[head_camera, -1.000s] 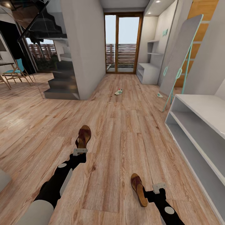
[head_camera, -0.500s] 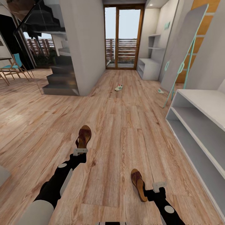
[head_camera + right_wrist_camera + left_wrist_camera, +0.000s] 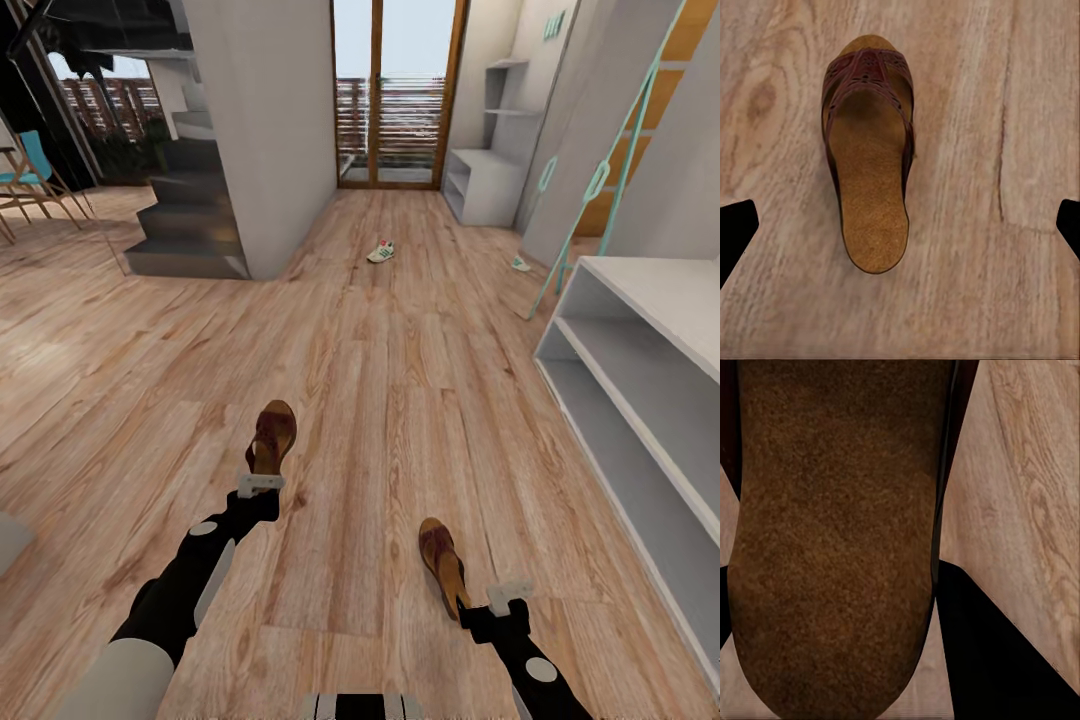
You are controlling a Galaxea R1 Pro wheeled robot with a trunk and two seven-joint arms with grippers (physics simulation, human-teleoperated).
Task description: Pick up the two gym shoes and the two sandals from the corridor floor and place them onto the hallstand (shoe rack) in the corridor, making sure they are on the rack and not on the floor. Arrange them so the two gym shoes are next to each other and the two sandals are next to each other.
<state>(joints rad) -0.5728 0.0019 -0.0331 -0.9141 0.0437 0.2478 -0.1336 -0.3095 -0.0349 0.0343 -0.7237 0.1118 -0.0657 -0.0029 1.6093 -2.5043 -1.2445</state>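
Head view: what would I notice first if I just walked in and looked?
Probably the two brown sandals: one held in the left gripper, the other on the wood floor beside the right gripper. Next, the pale open shelf unit along the right side. Far down the corridor a small white gym shoe lies near the glass door.
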